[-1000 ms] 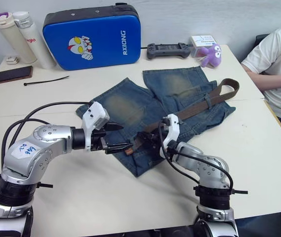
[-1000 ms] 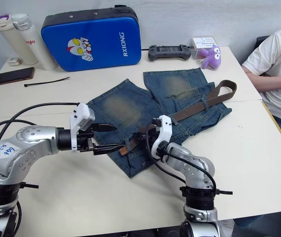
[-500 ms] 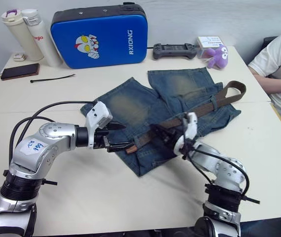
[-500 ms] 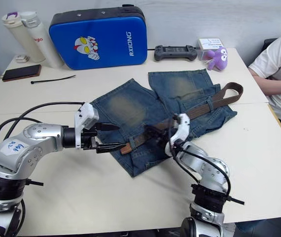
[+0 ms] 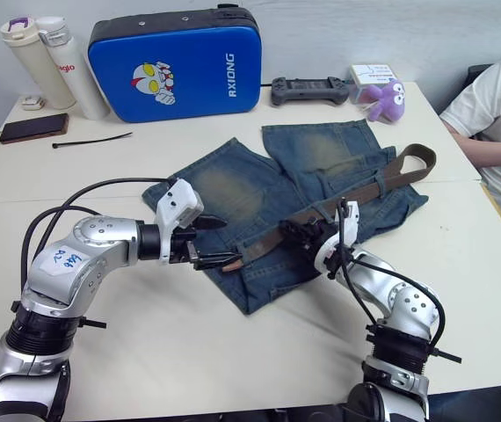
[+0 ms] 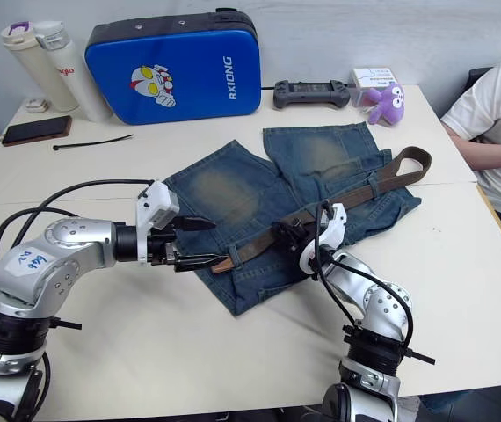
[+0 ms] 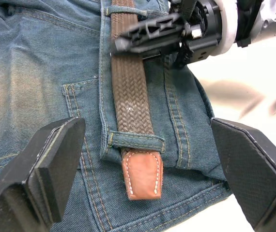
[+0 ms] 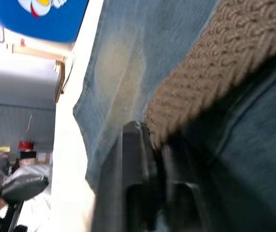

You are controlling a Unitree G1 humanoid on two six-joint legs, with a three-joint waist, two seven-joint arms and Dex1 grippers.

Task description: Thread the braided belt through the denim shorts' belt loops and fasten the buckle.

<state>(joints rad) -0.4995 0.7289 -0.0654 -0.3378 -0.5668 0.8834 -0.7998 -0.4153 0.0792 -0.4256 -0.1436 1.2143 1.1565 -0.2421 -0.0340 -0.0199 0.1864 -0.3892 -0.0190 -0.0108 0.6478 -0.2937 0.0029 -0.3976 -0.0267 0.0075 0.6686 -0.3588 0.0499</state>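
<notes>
**While the right gripper backs along the belt, the tip waits past a loop**

Since the pictures of a second ago, the right gripper point(image 5: 296, 230) has travelled up the braided belt point(image 5: 365, 189), away from its leather tip point(image 7: 142, 174) and toward the middle of the frame. The camera has also shifted a little. The tip now pokes out beyond a belt loop point(image 7: 135, 141) at the lower left end of the waistband. My reading is that this stretch is threaded and the right arm is taking a fresh hold further back to feed more strap.

The denim shorts point(image 5: 224, 189) lie flat on the white table point(image 5: 233, 352), centre frame. The belt runs diagonally across their waistband, from the tip at lower left to a folded end at upper right. I cannot make out the buckle there.

The left gripper point(image 5: 224, 240) hovers at centre left with its jaws spread wide and holding nothing. In the left wrist view, its two fingers point(image 7: 51, 164) stand well to either side of the tip, and the tip lies between them, untouched.

The right gripper's jaws look closed narrowly on the belt's edge, with the braid pressed against one finger point(image 8: 133, 159).
</notes>
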